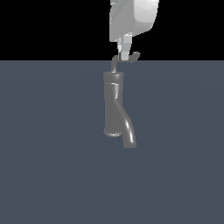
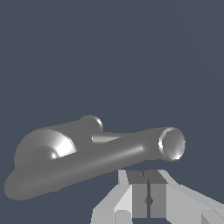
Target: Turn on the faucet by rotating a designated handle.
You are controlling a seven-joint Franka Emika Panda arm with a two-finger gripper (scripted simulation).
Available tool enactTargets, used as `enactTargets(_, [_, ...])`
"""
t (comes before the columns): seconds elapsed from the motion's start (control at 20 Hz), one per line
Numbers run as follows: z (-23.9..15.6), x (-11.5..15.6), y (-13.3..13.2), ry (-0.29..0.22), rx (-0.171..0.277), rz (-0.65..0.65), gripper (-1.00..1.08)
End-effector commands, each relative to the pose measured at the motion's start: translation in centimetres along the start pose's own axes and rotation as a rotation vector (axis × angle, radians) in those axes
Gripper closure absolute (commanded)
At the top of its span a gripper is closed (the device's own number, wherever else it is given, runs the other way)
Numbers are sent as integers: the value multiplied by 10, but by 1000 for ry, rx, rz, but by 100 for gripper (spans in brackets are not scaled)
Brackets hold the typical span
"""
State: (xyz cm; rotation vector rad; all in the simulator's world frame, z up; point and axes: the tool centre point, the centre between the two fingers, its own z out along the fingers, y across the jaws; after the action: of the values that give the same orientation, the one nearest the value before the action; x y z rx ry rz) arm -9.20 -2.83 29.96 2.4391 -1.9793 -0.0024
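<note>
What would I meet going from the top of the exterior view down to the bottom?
The robot's gripper → the thin handle → the faucet body → the curved spout's open end at the bottom.

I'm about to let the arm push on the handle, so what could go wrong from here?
1. The handle is a thin rod, and the gripper meets it near the upturned tip, so it may slide off.
2. The wrist view shows the handle just beyond the fingers, but contact is hard to confirm.
3. The fingers look shut, so they can only nudge.
</note>
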Motion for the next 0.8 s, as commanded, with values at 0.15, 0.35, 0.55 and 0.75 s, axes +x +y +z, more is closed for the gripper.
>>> enactTargets(0.15, [0, 16, -9, 1, 0, 8, 108])
enactTargets(0.35, [0, 31, -17, 1, 0, 16, 108])
enactTargets(0.55, [0, 47, -25, 1, 1, 23, 108])
enactTargets(0.75, [0, 62, -33, 1, 1, 31, 108])
